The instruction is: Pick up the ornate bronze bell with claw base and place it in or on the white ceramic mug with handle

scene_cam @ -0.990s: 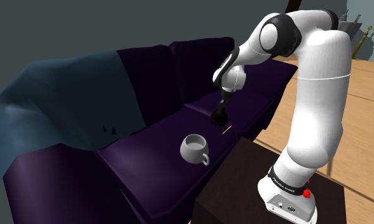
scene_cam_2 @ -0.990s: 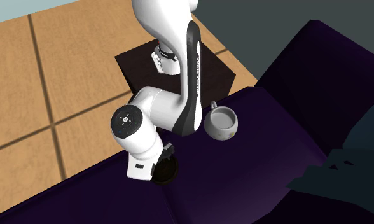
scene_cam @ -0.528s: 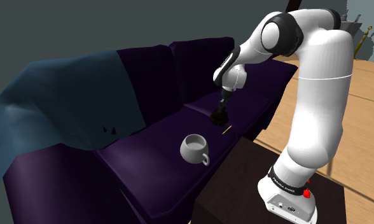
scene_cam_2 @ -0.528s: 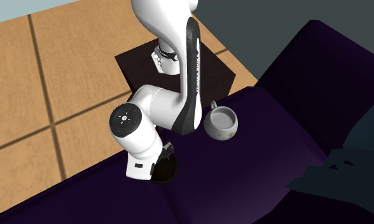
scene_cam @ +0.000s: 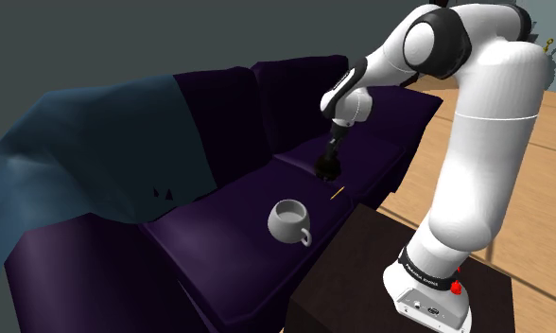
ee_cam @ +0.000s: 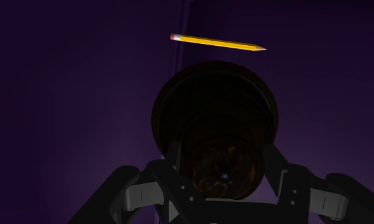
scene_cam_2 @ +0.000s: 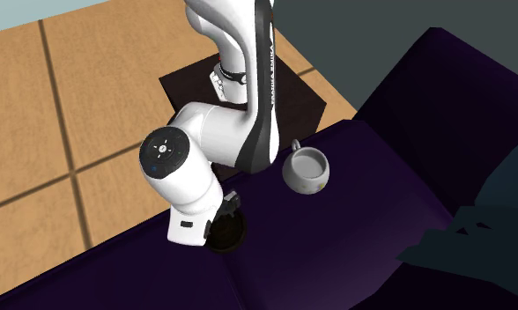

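Observation:
The bell [ee_cam: 217, 114] is dark bronze and round, and it sits clasped between my black fingers [ee_cam: 172, 167]. My gripper [ee_cam: 222, 158] is shut on it. In the shoulder view the gripper [scene_cam: 328, 168] holds the bell [scene_cam: 327, 173] just above the purple sofa seat, beyond the mug. The white mug [scene_cam: 289, 220] with its handle stands upright on the seat near the front edge. From the second exterior view the bell [scene_cam_2: 227, 234] hangs under the wrist, to the left of and below the mug [scene_cam_2: 307, 169].
A yellow pencil [ee_cam: 217, 42] lies on the seat just past the bell, also seen as the pencil [scene_cam: 339, 193] between gripper and mug. A blue blanket [scene_cam: 96, 142] drapes the sofa back. The dark stand [scene_cam_2: 196, 92] sits on a wooden floor [scene_cam_2: 63, 123].
The arm's upper joints have swung up and toward the shoulder view's right. The gripper with the bell has shifted slightly up and right. The mug and the pencil have not moved.

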